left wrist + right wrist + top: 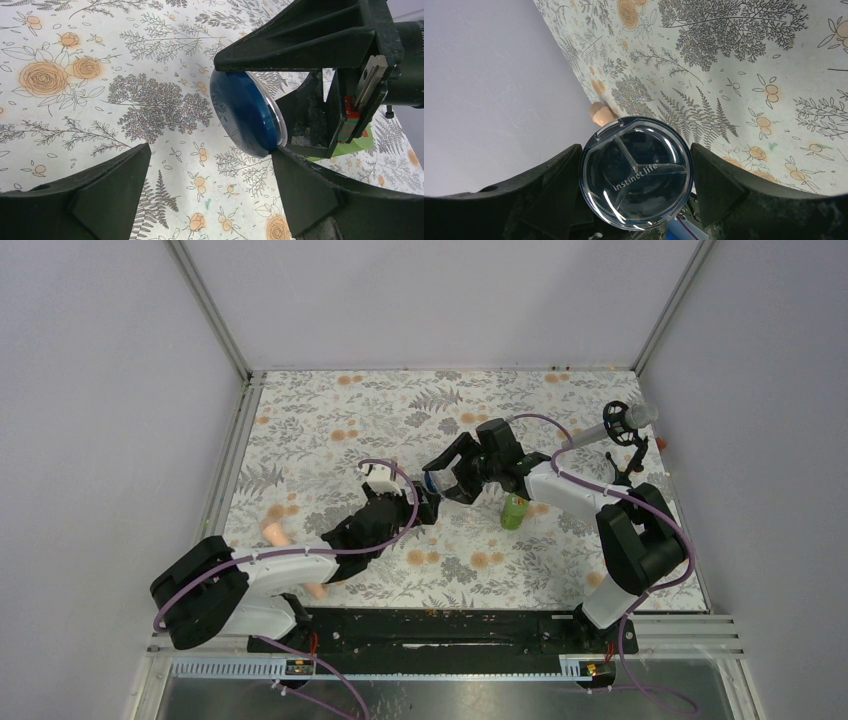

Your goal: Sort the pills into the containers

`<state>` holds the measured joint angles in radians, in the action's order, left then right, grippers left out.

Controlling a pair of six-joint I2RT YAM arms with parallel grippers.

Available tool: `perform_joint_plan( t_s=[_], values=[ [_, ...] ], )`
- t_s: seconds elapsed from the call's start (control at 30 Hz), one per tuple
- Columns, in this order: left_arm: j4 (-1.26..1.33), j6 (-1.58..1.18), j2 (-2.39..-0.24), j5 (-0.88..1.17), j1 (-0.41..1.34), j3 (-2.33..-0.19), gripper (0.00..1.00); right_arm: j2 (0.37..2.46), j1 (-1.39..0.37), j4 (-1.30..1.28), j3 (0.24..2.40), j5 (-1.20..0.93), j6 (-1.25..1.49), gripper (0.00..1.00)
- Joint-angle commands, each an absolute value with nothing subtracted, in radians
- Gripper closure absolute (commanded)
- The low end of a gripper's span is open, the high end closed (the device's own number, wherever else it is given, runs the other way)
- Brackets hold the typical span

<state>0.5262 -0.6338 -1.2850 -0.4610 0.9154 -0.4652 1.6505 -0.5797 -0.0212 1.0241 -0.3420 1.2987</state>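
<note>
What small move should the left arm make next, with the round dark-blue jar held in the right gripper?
Probably close the left gripper on the jar. Its jaws stand open and empty close beside the round dark-blue jar, which the right gripper clamps on edge between its fingers, so the jar seems ready for a second hold.

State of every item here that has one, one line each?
blue jar: clear lid on, tipped on edge, held
green bottle: upright on table, free
left tool: open, empty
right tool: shut on blue jar
</note>
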Motion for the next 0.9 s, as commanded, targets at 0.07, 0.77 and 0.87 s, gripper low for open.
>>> perform_joint_plan(
  t_s=[0.07, 0.77, 0.87],
  values=[
    [0.69, -0.636, -1.273, -0.483, 0.868, -0.481, 0.05, 1.637, -0.641, -0.104, 1.028, -0.453, 1.267, 0.51],
    [0.491, -0.766, -1.331, -0.482, 0.846, -0.525, 0.31, 1.645, -0.656, -0.13, 1.015, -0.404, 1.259, 0.53],
    [0.505, -0.769, -1.325, -0.473, 0.846, -0.501, 0.34, 1.655, -0.656, -0.129, 1.016, -0.41, 1.261, 0.53]
  ],
)
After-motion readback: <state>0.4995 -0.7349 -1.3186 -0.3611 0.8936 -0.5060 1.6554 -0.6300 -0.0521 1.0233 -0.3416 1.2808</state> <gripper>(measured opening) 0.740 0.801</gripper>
